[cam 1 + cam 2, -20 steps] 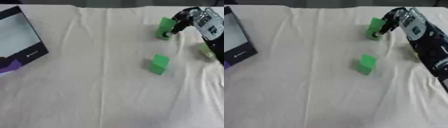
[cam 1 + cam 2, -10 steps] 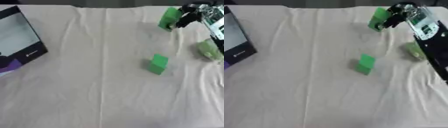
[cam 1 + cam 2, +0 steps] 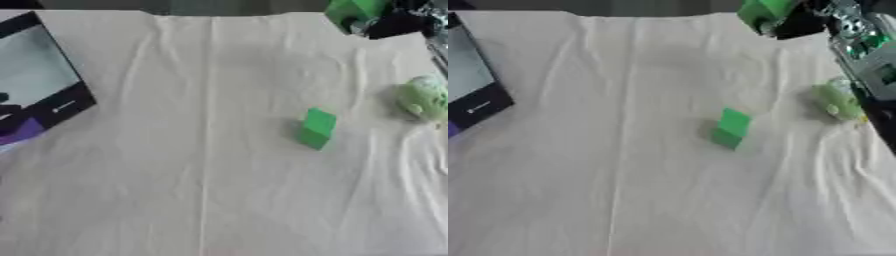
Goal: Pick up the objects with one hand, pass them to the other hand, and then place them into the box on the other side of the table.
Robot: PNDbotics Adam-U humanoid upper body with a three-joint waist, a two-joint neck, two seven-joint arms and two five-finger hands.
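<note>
While the right hand (image 3: pixel 798 22) grips one green block (image 3: pixel 760 11) at the upper right of the frame, a second block (image 3: pixel 316 128) sits mid-bench; it looks light, rigid, best pinched across flat sides. Box (image 3: pixel 35 95) waits at left.

table (image 3: pixel 175 200): cream cloth | green block (image 3: pixel 316 128) | pale-green lump (image 3: pixel 424 98) | box (image 3: pixel 35 95)

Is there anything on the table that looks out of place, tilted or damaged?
Nothing looks damaged or spilled. The box at the left edge lies askew to the table edge. The white cloth is wrinkled. One green block and a pale green object rest on it; the right hand holds another green block up.
</note>
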